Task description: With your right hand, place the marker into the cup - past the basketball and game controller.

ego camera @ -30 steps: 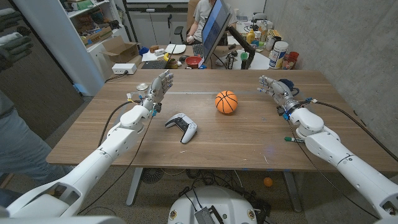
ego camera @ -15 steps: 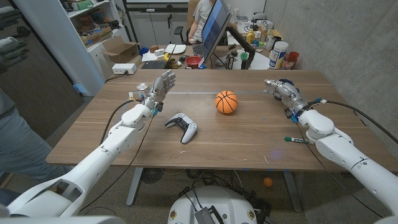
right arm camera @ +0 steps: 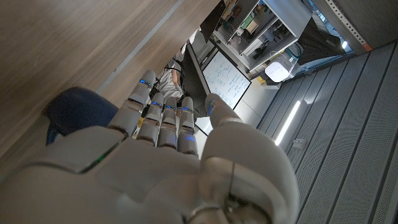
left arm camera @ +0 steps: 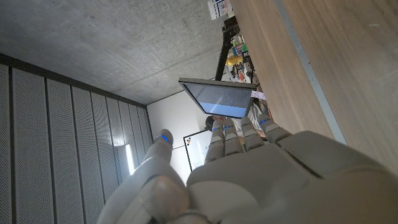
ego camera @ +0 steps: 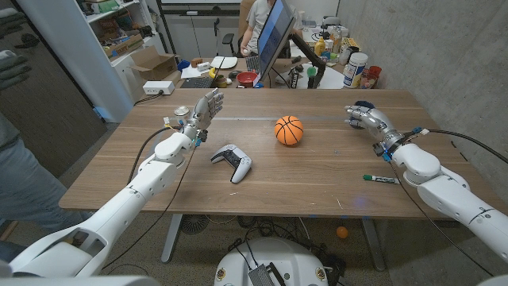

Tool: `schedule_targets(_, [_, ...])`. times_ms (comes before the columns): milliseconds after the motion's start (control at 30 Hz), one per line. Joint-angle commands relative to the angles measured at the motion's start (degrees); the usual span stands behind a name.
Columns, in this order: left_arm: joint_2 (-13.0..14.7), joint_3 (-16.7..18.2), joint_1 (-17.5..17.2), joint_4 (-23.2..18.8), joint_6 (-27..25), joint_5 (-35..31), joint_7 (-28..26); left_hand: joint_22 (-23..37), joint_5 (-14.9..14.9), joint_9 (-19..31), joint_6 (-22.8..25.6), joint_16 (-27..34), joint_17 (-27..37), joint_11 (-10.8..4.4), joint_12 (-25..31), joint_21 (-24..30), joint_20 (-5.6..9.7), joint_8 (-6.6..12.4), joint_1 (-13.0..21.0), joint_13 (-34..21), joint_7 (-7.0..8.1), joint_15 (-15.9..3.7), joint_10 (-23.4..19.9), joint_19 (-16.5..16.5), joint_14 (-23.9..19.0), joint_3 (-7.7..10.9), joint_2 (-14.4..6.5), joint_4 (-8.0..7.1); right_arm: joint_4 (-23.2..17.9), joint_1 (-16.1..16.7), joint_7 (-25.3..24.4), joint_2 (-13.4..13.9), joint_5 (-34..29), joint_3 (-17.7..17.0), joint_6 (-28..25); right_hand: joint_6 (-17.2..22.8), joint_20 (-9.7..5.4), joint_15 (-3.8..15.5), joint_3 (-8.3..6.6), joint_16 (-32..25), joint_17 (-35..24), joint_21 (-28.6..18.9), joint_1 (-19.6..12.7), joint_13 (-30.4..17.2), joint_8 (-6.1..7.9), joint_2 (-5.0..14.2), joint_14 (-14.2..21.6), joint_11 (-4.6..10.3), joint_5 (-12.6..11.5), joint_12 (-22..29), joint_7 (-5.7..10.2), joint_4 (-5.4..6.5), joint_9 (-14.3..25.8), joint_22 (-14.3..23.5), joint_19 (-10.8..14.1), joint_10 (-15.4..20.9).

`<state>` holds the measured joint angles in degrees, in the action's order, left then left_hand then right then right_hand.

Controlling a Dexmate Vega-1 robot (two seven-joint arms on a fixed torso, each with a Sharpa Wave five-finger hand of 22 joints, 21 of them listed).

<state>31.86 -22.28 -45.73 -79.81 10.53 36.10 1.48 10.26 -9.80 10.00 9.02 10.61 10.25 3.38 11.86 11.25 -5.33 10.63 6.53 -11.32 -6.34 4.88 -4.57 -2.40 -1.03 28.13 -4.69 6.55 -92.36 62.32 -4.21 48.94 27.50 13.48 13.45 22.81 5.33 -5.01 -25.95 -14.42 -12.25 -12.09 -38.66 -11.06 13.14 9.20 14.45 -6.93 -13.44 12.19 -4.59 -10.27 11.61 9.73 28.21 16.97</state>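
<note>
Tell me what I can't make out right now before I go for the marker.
- Cup: dark blue; head view, mostly hidden behind the right hand; wrist view, partly covered by its fingers. Opening unseen.
- Marker: head view, too small to tell cap end.
- Left hand: palm side faces away.

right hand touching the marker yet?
Apart. Head view: the marker lies on bare table nearer the robot, while the right hand is up by the dark blue cup.
</note>
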Motion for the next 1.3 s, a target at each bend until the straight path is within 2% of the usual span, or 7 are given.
schedule_targets(33, [0.22,0.46,-0.50,-0.25,0.75,0.22,0.08,0.16,-0.31,0.31,0.64,0.21,0.24,-0.18,0.33,0.14,-0.65,0.22,0.44,-0.12,0.01,0.48,-0.05,0.21,-0.22,0.35,-0.01,-0.13,-4.05,5.41,-3.66,3.09,-2.16,-3.38,-0.99,0.30,0.18,-0.12,-0.04,-0.06,-0.07,0.05,-0.29,-0.27,-0.12,-1.33,0.35,0.28,0.05,-0.32,0.53,0.08,0.11,0.13,0.16,-0.18])
schedule_targets(133, [0.23,0.53,-0.59,-0.35,0.95,0.28,0.16,0.16,-0.30,0.31,0.68,0.20,0.24,-0.22,0.32,0.15,-0.64,0.23,0.43,-0.12,0.07,0.47,-0.03,0.22,-0.20,0.35,-0.01,-0.14,-5.09,7.46,-5.57,3.07,-2.43,-4.80,-1.02,0.11,0.45,-0.27,0.40,0.34,0.14,0.28,-0.48,-0.29,-0.30,-2.77,-0.01,0.38,0.44,-0.38,1.03,-0.08,0.17,0.13,-0.12,-0.25])
schedule_targets(400, [0.20,0.44,-0.41,-0.18,1.13,0.20,0.43,0.16,-0.30,0.32,0.84,0.21,0.24,-0.34,0.33,0.15,-0.65,0.28,0.40,-0.12,0.04,0.41,-0.07,0.20,-0.20,0.34,0.04,-0.14,-7.67,12.03,-8.08,4.41,-4.48,-7.60,-2.36,0.52,0.55,-0.20,0.19,0.64,0.37,0.47,-1.34,-0.33,-0.25,-3.61,0.04,0.62,0.85,-0.33,1.66,-0.26,0.24,0.13,-0.32,-0.04])
schedule_targets(600, [0.01,0.33,-0.12,0.21,1.13,0.26,0.67,0.16,-0.30,0.32,0.87,0.20,0.24,-0.25,0.33,0.15,-0.73,0.27,0.38,-0.12,0.02,0.45,-0.05,0.16,-0.17,0.33,0.07,-0.14,-11.45,15.40,-10.51,6.11,-6.31,-10.37,-6.56,-0.32,0.78,-0.45,0.09,0.88,0.29,0.76,-1.41,-0.37,-0.66,-3.87,-0.18,0.54,1.28,-0.33,3.38,0.25,0.32,0.14,-0.89,0.03])
schedule_targets(833, [-0.09,0.43,-0.24,0.47,1.27,0.43,0.67,0.16,-0.30,0.32,0.90,0.21,0.24,-0.22,0.33,0.14,-0.74,0.26,0.36,-0.12,-0.03,0.43,-0.05,0.09,-0.19,0.33,0.08,-0.14,-14.15,17.12,-11.25,7.89,-9.54,-12.33,-10.32,-2.01,0.83,-0.17,0.31,0.80,-0.02,0.90,-0.66,-0.42,-1.32,-4.16,0.18,0.65,1.85,-0.20,5.54,1.04,0.43,0.14,-1.16,0.47])
schedule_targets(1000, [0.02,0.69,-0.57,0.44,1.56,0.62,0.68,0.16,-0.30,0.32,0.95,0.20,0.25,-0.27,0.32,0.13,-0.70,0.27,0.36,-0.12,0.00,0.39,-0.04,0.05,-0.17,0.33,0.08,-0.14,-16.32,18.15,-11.61,9.39,-12.22,-13.43,-14.09,-1.87,1.04,-0.11,0.25,0.97,-0.02,1.02,-0.70,-0.43,-1.24,-4.33,-0.03,0.86,1.96,-0.20,5.84,1.01,0.46,0.14,-1.48,0.53])
schedule_targets(1300, [0.41,1.18,-1.36,-0.22,1.96,0.77,0.35,0.16,-0.31,0.32,0.96,0.22,0.24,-0.25,0.34,0.17,-0.74,0.25,0.34,-0.12,0.03,0.44,-0.09,0.13,-0.19,0.33,0.09,-0.14,-17.31,19.08,-11.18,9.42,-14.41,-14.85,-17.23,-0.70,0.80,1.08,-0.01,0.92,0.23,1.02,-1.97,-0.47,-0.75,-5.12,0.99,2.39,2.35,-0.08,7.79,0.36,0.60,0.14,-1.59,1.19])
